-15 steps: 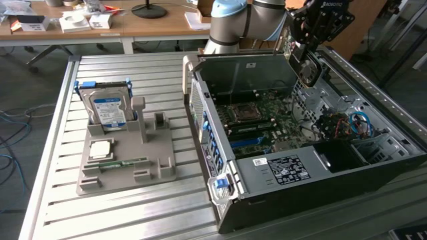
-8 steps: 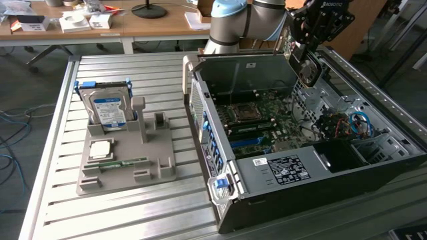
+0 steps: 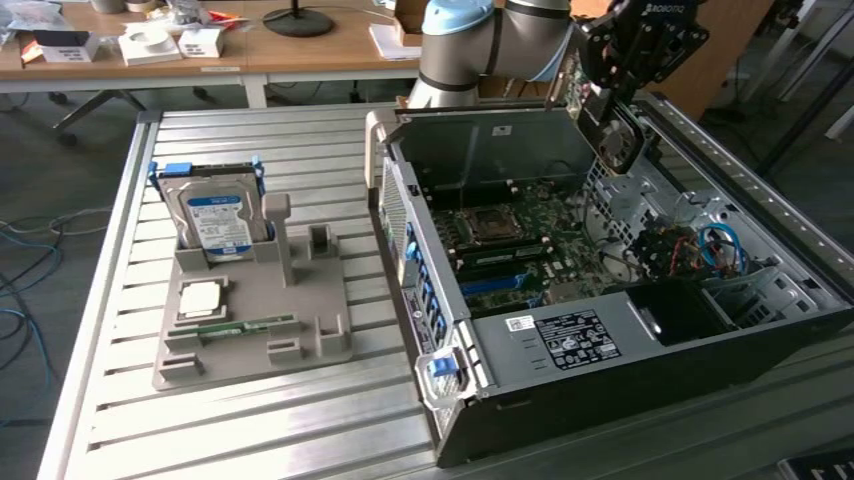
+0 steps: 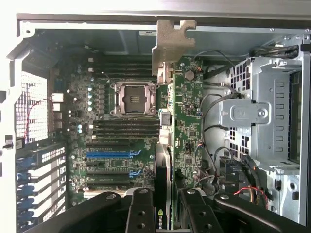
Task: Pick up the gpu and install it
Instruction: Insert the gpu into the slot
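Note:
The gpu [image 3: 618, 135] hangs on edge above the back right corner of the open computer case [image 3: 574, 340], held by my gripper [image 3: 611, 95], which is shut on it. In the wrist view the gpu's silvery end bracket [image 4: 172, 46] points away from the camera, and the card runs back between my gripper's two black fingers [image 4: 140, 211], with the gripper [image 4: 165, 216] clamped on its near end. Beneath it lies the motherboard with the empty CPU socket [image 4: 133, 98] and the blue expansion slots [image 4: 109, 155]. The card is above the board, not seated in a slot.
A grey fixture tray [image 3: 300, 345] on the slatted metal table holds an upright silver hard drive with a blue label [image 3: 218, 215], a square chip [image 3: 200, 298] and a green memory stick [image 3: 247, 326]. The drive cage and cables [image 3: 701, 250] fill the case's right side. A cluttered wooden desk [image 3: 307, 50] stands behind.

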Motion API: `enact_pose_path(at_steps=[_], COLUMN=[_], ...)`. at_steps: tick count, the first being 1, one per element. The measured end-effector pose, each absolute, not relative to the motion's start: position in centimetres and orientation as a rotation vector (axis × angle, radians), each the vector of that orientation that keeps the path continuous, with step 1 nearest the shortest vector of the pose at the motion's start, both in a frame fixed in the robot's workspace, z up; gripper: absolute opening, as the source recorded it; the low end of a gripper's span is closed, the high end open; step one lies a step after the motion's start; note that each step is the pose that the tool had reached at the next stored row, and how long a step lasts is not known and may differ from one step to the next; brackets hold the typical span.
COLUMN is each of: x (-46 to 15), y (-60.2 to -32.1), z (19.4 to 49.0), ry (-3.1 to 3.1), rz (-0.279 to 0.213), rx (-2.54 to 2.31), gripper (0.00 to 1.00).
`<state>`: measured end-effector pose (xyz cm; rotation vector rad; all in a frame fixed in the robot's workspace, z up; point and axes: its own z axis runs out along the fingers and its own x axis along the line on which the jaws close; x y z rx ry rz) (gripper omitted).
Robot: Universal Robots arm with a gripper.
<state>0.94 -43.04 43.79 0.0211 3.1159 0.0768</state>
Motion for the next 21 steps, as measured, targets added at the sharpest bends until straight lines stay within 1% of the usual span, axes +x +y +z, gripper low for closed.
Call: enact_pose_path(at_steps=[21], x=[0.94], y=[-43.04], z=[43.62], ry=[3.076], rz=[0.082], rx=[-0.553], gripper=[0.26])
